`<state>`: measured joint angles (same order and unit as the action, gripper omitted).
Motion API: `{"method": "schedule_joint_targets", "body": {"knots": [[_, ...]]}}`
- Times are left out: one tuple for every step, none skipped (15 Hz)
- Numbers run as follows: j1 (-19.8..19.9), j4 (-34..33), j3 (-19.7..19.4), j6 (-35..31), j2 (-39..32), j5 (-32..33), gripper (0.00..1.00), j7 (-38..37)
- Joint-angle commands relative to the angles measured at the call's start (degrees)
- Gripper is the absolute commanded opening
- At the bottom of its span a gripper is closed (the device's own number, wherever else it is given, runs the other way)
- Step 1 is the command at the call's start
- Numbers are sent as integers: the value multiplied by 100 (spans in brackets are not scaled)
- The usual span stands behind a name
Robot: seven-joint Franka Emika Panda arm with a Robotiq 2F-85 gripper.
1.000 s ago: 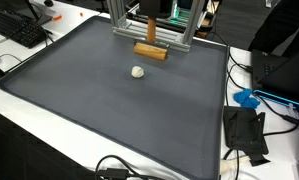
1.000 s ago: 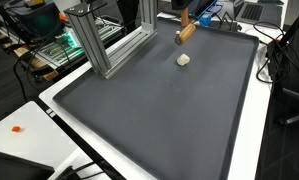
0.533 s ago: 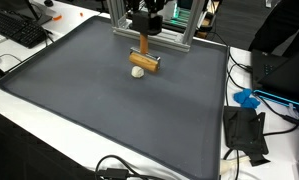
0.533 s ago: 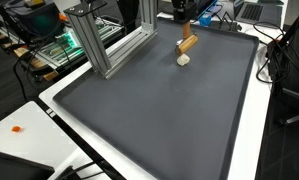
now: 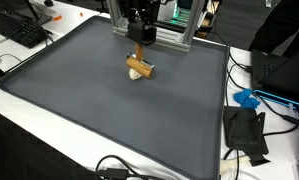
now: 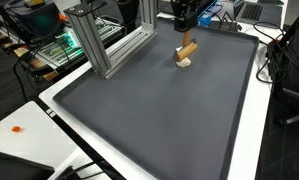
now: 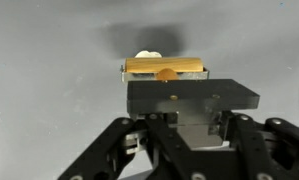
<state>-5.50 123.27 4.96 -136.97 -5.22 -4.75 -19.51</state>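
As the hand (image 5: 140, 45) grips the handle of a brown wooden roller (image 5: 140, 68) over a small white ball (image 7: 147, 54), positioning seems underway; lowering needs centring.

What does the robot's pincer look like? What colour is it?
The pincer is black, with chunky jointed bars on each side and a flat, boxy dark-grey part between them. The arm above it barely shows, just dark shapes.

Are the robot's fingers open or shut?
Partly open. The fingers clamp the handle of the wooden roller, right by the little white ball.
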Motion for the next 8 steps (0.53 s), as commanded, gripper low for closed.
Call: {"method": "schedule_joint_targets", "body": {"knots": [[-26, -110, -65, -26, -174, 180, 24, -248], [-29, -120, -73, -32, -205, 201, 24, -276], [-29, -125, -76, -55, -243, 184, 24, -280], [-30, -131, -81, -54, -266, 187, 24, -305], [-30, -138, -84, -45, -290, 176, 24, -308], [-30, -150, -86, -38, -315, 167, 24, -301], [-31, -161, -89, -29, -335, 168, 24, -301], [-31, -171, -90, -2, -354, 159, 24, -283]]}}
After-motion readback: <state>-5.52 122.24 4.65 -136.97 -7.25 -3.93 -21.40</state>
